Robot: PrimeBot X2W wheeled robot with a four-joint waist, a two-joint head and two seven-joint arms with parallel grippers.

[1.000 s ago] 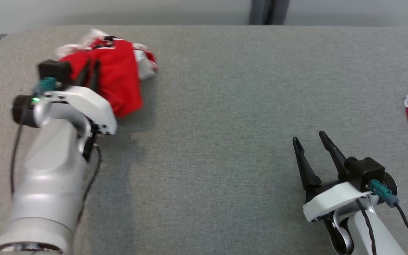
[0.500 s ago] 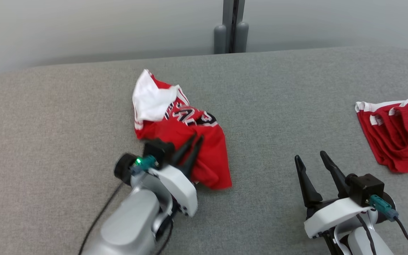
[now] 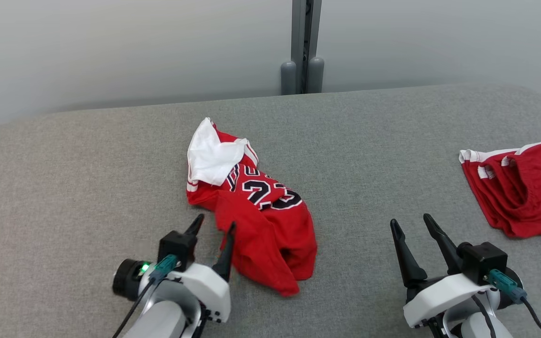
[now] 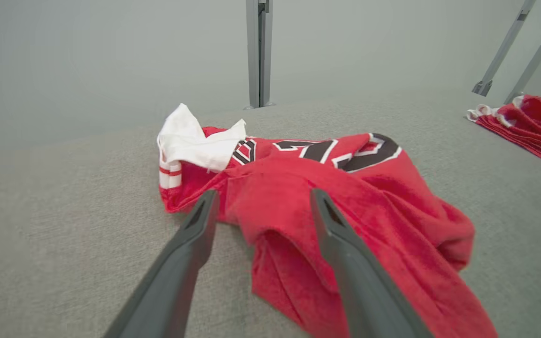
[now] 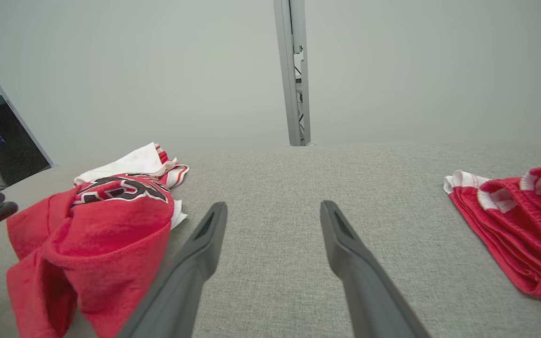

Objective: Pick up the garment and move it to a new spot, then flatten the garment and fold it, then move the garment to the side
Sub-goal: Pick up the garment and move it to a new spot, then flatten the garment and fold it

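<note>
Garment [image 3: 256,211]: red jersey in a crumpled heap, white lining flipped out at its 11 o'clock end, black numerals showing; lies mid-table [image 3: 87,164]. Left gripper [image 3: 216,221] at its 7 o'clock, fingers spread, empty. Right gripper [image 3: 409,219] at 4 o'clock, spread, well apart.

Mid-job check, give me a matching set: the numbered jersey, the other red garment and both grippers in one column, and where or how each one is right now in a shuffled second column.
Things:
1. numbered jersey
2. second red garment
3. left gripper
4. right gripper

Place or state:
A. lying at the right end of the table, apart from both grippers
B. open over bare grey surface, nothing between the fingers
C. crumpled near the middle of the table
D. open, right at the jersey's near left edge

Pairs: 1-C, 2-A, 3-D, 4-B
</note>
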